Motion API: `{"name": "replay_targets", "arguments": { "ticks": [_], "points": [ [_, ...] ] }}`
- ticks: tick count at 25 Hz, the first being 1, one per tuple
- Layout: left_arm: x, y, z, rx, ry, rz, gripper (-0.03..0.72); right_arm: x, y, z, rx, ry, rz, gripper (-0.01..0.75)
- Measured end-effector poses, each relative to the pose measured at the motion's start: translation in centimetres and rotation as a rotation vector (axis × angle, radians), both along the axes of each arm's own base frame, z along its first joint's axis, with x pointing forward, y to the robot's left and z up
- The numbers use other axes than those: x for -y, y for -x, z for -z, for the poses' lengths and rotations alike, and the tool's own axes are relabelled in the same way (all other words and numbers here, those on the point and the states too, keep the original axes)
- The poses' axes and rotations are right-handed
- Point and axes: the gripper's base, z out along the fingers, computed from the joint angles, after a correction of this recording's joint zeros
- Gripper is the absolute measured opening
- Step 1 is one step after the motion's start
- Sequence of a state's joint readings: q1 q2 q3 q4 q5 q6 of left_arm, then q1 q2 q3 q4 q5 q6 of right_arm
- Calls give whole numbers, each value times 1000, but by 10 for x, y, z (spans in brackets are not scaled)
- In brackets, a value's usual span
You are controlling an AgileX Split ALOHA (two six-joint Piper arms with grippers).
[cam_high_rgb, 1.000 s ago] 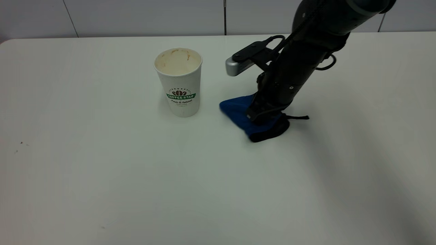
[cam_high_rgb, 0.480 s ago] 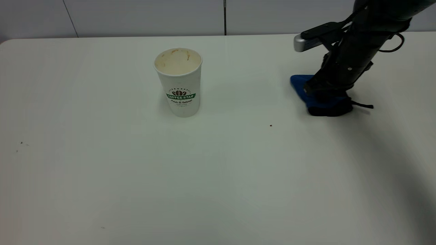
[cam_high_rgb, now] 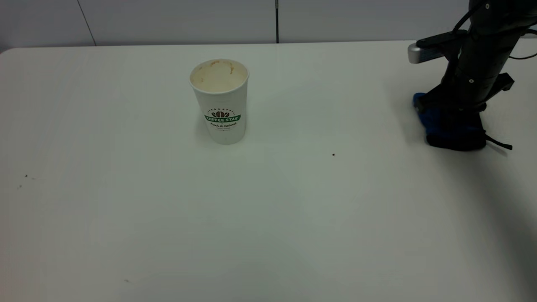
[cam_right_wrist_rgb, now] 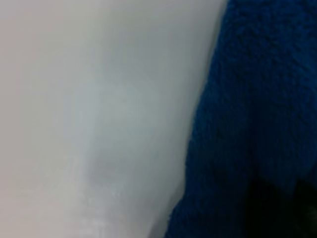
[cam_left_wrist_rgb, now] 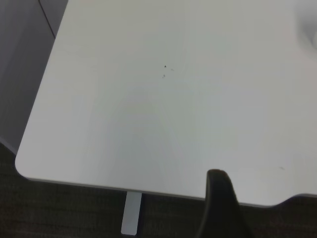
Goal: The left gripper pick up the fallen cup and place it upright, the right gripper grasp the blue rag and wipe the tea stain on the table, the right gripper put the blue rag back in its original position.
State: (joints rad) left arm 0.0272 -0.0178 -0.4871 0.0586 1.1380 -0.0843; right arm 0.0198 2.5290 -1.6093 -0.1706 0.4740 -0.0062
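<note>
Exterior view: one cup [cam_high_rgb: 220,100] stands upright mid-counter [cam_high_rgb: 268,218]. One rag [cam_high_rgb: 451,126] lies at the right edge under the right tool [cam_high_rgb: 455,110], seemingly clamped on it. Left tool [cam_left_wrist_rgb: 220,208] hangs past a corner; its opening is hidden. Grey wall panels behind.

The right pincer [cam_high_rgb: 451,110] hides part of the blue rag [cam_high_rgb: 436,121]; its grip cannot be made out
</note>
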Motion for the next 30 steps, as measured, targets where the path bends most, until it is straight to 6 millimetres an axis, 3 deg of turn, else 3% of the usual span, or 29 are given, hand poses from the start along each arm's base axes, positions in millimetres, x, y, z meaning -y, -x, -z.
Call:
{"name": "replay_targets", "arguments": {
  "ticks": [4, 7, 10, 13, 17, 22, 27, 30],
  "points": [
    [0, 0, 0, 0, 0, 0, 499, 1, 8, -9, -79, 12, 17, 304],
    [0, 0, 0, 0, 0, 0, 499, -1, 12, -33, -98, 8, 40, 494],
    [0, 0, 0, 0, -1, 1, 499, -8, 14, -81, -32, 5, 28, 628],
    [0, 0, 0, 0, -1, 1, 499, -18, 32, -131, 10, 3, 14, 660],
    [0, 0, 0, 0, -2, 1, 499, -28, 85, -190, 26, -16, 10, 612],
    [0, 0, 0, 0, -1, 1, 499, -20, 177, -237, 42, -35, 53, 543],
    [0, 0, 0, 0, -1, 1, 499, -10, 273, -258, 54, -72, 112, 535],
    [0, 0, 0, 0, -1, 1, 499, -2, 315, -259, 102, -98, 156, 533]
  ]
}}
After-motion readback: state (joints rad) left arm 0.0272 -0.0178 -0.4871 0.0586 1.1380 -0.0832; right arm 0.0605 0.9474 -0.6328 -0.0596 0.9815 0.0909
